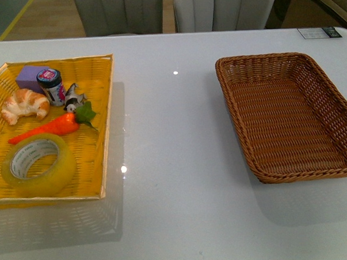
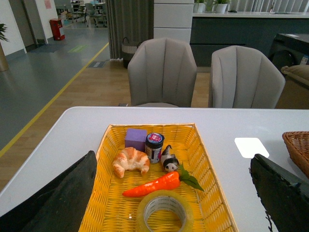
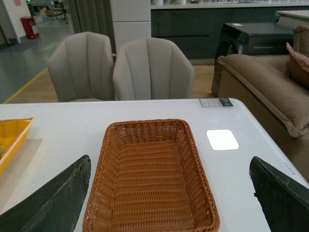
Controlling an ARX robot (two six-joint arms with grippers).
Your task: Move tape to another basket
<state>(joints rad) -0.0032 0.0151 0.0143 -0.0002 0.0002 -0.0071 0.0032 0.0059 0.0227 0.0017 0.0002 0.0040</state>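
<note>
The tape (image 1: 38,164) lies flat in the near end of the yellow tray (image 1: 107,127) on the left of the table (image 1: 177,222), right beside the carrot (image 1: 47,128). A croissant (image 1: 25,105), jar (image 1: 51,86) and purple block (image 1: 28,76) sit further back. The brown basket (image 1: 288,119) is well apart on the right. The left gripper (image 2: 172,158) faces the tray, jaws spread wide, nothing in them. The right gripper (image 3: 170,160) does the same facing the basket.
</note>
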